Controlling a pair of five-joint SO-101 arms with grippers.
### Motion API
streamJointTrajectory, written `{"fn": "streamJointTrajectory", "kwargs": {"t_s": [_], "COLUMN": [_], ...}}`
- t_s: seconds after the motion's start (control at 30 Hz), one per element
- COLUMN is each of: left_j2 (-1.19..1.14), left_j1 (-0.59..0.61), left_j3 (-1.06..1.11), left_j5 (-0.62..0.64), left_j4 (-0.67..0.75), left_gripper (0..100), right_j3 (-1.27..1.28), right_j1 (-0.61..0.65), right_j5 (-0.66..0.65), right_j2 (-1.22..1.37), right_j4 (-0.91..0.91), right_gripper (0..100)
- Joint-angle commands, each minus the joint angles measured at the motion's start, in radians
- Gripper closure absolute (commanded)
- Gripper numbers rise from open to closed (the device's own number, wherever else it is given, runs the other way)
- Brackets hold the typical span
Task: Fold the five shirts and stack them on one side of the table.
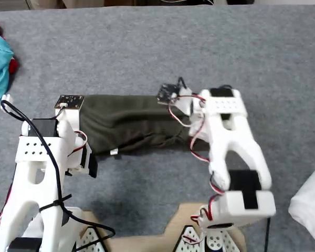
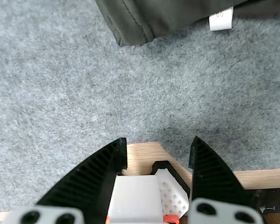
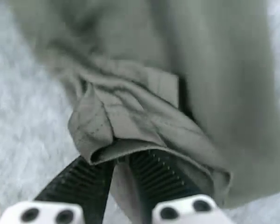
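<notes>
R gripper tight on olive shirt; L gripper part open

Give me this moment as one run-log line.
olive shirt: folded into a long strip, mid-table | left gripper: open above grey table, beside shirt's tag | right gripper: shut on shirt's bunched end
</notes>
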State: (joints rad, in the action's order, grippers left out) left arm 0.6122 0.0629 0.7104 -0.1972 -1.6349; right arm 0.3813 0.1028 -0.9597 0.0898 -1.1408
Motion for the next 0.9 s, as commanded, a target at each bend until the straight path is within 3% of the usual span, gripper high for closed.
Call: {"fn": "streamJointTrajectory", "kwargs": {"t_s": [0.0,0.27,0.57,0.67,0.87], "left_j2": [0.022,0.022,0.022,0.022,0.021], "left_j1": [-0.005,-0.005,-0.005,0.000,0.172], "left_j3": [-0.008,-0.008,-0.008,-0.021,-0.169], "left_j5": [-0.002,-0.002,-0.003,0.002,0.009], "left_j4": [-0.008,-0.008,-0.003,0.000,0.035], "left_gripper": [77,77,77,77,77], "right_j3": [-0.174,-0.476,-0.562,-0.608,-0.719], "right_j1": [0.054,0.082,0.079,0.077,0.047], "right_j5": [0.041,0.043,0.043,0.043,0.043], "right_j2": [0.071,0.249,0.463,0.447,0.255], "right_j4": [-0.005,-0.127,-0.132,-0.207,-0.362], "right_gripper": [99.2,99.3,99.3,99.3,99.3]}}
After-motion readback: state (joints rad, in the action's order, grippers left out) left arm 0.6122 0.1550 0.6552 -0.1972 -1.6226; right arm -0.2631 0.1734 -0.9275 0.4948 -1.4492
